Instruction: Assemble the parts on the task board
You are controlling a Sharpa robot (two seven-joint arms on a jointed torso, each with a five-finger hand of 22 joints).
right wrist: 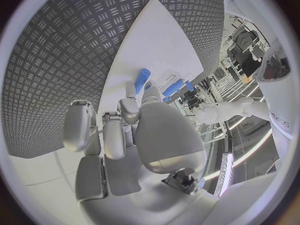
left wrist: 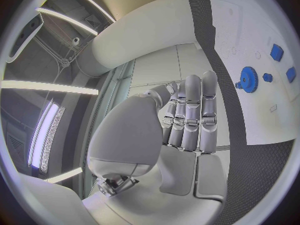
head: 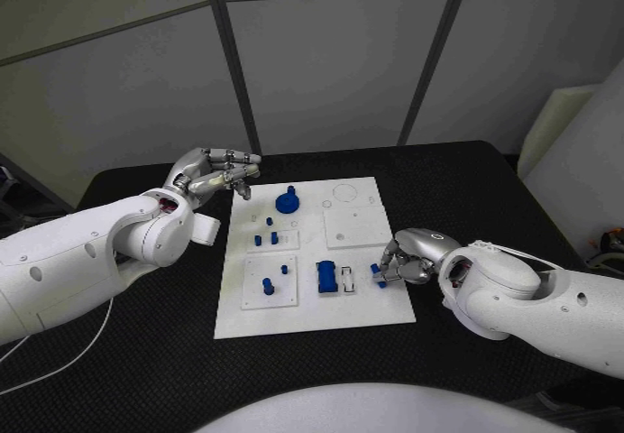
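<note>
The task board [head: 351, 311] lies flat in the middle of the black worktop [head: 494, 180], and the blue parts are spread over it: a blue gear [head: 288, 200] near its far left corner, small pegs [head: 274, 238] standing in the left-hand panels, and a larger blue block [head: 328, 277] near the front beside a white slotted fixture [head: 350, 277].

At the board's right edge the right hand [head: 406, 262] reaches in, and its fingers [head: 386, 267] pinch a small blue peg [head: 379, 274] just beside the slotted fixture; the right wrist view shows the blue peg [right wrist: 142, 78] poking out beyond the fingertips. The peg looks tilted rather than upright there. If it goes into its seat at that angle it would likely jam or skid across the smooth white plate. The grip appears to sit low on the peg and is thin, so a sideways push could roll the piece out of the fingers. The hand is also close to the blue block and the fixture; a wide swing could knock either out of place.

The left hand [head: 215, 171] hangs above the board's far left corner, holding nothing, its fingers [left wrist: 190, 115] straight and side by side. The gear sits near it, and a careless descent could knock the gear. The board does not look clamped, so heavy pressing may shift it.
</note>
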